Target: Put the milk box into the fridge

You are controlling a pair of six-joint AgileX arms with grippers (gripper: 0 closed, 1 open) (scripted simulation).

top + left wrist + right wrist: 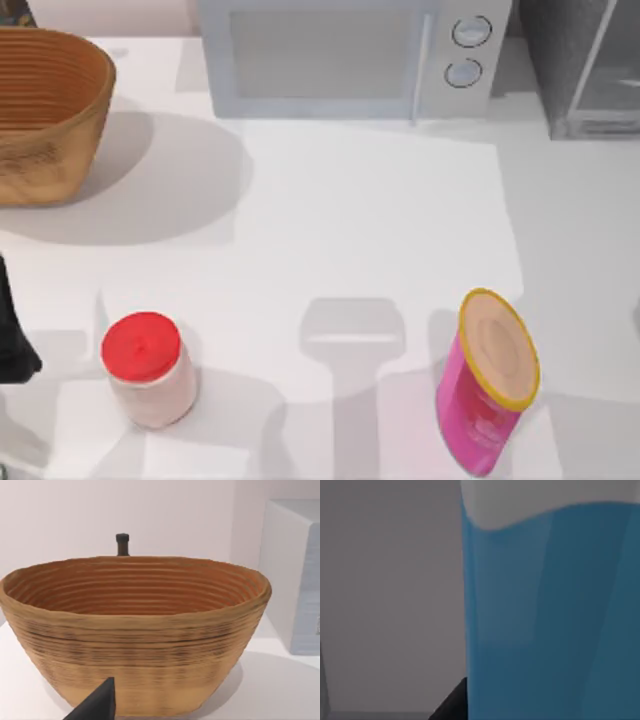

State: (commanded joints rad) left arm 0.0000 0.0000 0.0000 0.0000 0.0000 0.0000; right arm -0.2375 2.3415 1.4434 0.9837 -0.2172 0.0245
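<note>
Our left arm (12,330) sits parked far to the left of the microwave (330,55) and nearer to us. It is idle, since the carton is not on its side. The left gripper (95,705) faces the woven basket (135,645), and we cannot tell whether its claw is clenched or released. The basket (45,120) stands just left of the microwave, with a dark bottle neck (122,544) rising behind it.

In front of the microwave and to its left stands a red-lidded jar (148,368), upright on the table (350,220). In front and to its right stands a pink can (488,385) with a yellow rim. The two are well apart, and the floor between them is open.

Just right of the microwave is the fridge (585,60), dark grey with pale frame edges, cut by the picture's edge.

The milk box (545,620) looms close before the right wrist camera, white top above a blue body, against plain grey. The right gripper (452,702) has a dark tip lying against the carton's side, so we judge the claw is grasping the milk box. It seems to be held upright so it can be set down on its base. Whether it is already inside the fridge, we cannot tell.

Counted: one basket, one bottle neck, one microwave, one jar, one can, one fridge, one milk box.
</note>
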